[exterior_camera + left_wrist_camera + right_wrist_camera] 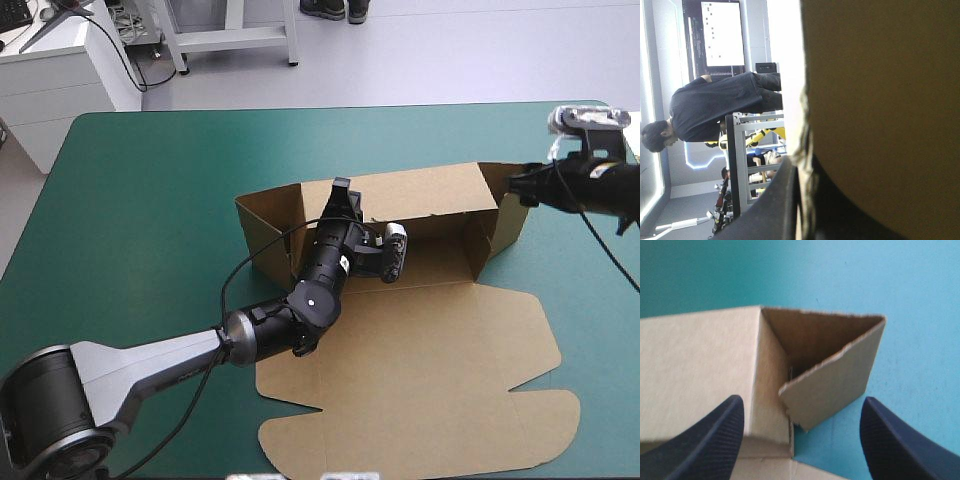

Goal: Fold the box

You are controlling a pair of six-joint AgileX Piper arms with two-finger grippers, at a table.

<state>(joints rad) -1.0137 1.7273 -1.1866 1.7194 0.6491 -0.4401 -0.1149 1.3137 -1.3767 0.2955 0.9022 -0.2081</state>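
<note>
Left gripper point(342, 198) is clamping the upper edge of the box's point(430, 370) raised rear wall, reaching in from over the tray's floor. In its own wrist view the black fingers point(771, 210) are sitting all but together at the gripper's point(802, 172) tip, with the brown board point(880, 100) pinched between them.

At the box's right end, the right gripper point(517, 187) is hovering just beside the corner with its fingers point(705, 440) standing wide apart and holding nothing. Its wrist view is showing the gripper point(801, 400) facing the box's outer corner point(700, 355), where an end flap point(832, 385) is standing loose at an angle to the wall.

The box is sitting at the middle of the teal-green cover point(150, 200), rear and left walls up, its lid lying flat toward the table's near edge.
</note>
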